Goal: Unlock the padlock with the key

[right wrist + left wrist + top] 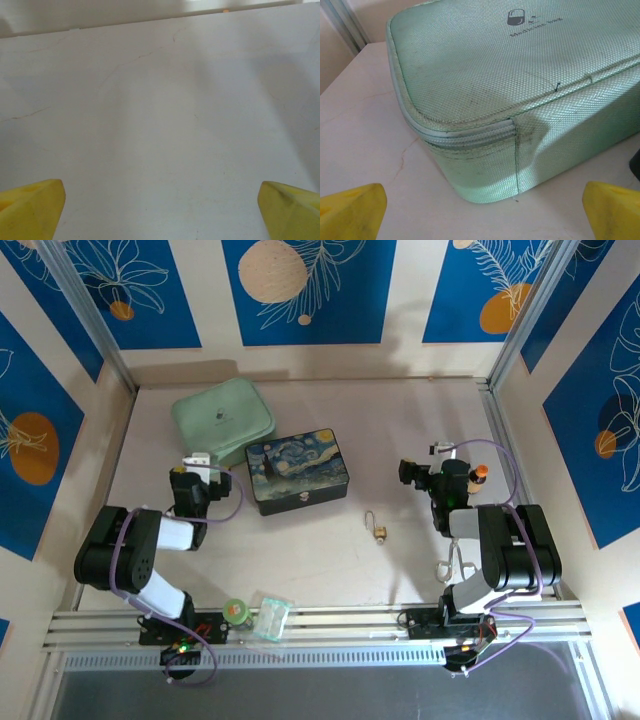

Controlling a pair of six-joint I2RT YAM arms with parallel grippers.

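"At the fingertips, to begin: what do the two grippers hold?" asks the desk.

"Nothing," says the photographer. "The left gripper (484, 206) has its yellow fingertips (355, 210) spread wide with only pale worktop (370, 125) between them. It points at a corner of a mint-green zipped bag (520, 100), near it but not touching. The right gripper (161, 202) is spread just as wide over bare worktop, which runs ahead to the foot of a wall."

"And the padlock?"

"From above, the padlock (379, 531) lies flat on the worktop, right of centre. Its brass body is toward the near edge and its thin shackle points toward the far edge. It is well apart from both grippers, between the painted box (298, 472) and the right arm (505, 550), and nearer the near edge than the box is."

"What surrounds it, for the caption?"

"The bag sits toward the far left corner. The dark blue painted box is just beside the bag on its right, and whether the two touch I cannot tell. The left arm (130, 550) is folded along the left edge and the right arm along the right edge. A small green-lidded jar (236, 611) and a clear packet (271, 618) lie side by side on the metal rail (350, 618) at the near edge, just right of the left arm's base."
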